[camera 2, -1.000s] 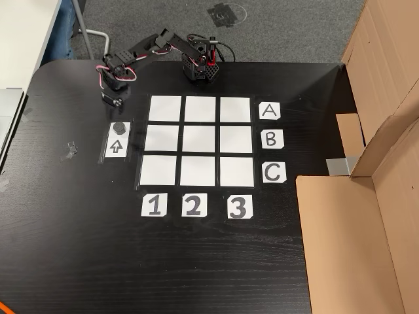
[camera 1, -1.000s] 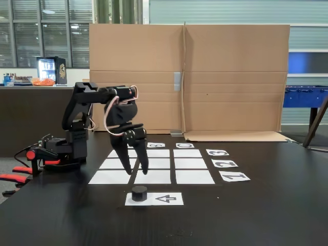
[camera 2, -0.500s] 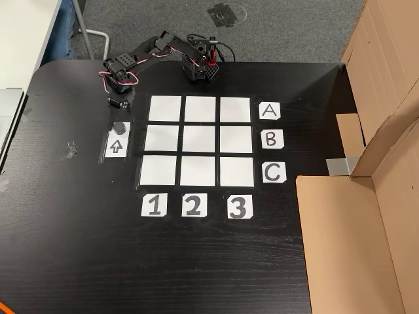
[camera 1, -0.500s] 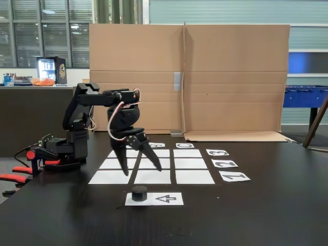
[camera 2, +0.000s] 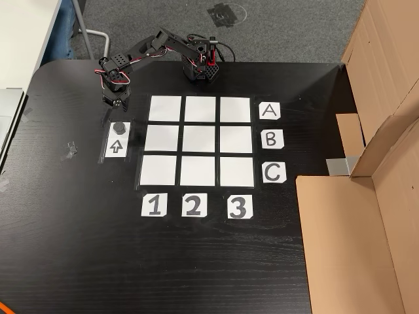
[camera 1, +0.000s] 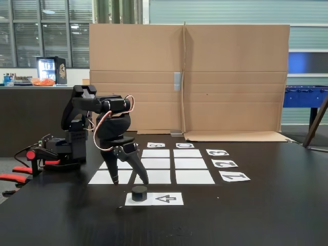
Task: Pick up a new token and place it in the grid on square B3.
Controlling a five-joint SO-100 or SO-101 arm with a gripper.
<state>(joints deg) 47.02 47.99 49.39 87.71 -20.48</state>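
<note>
Risk of knocking the token off its arrow sheet if lowered off-centre: gripper spread wide, hovering just behind it. Cardboard wall well apart, beyond the grid; no obstacle. Dark surface otherwise bare near square B3, unoccupied beside the B card.

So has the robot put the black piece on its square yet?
Not yet. The token sits untouched on the arrow sheet. The open end effector hangs just above it, empty. Grabbing it and carrying it to square B3, now bare, remain.
</note>
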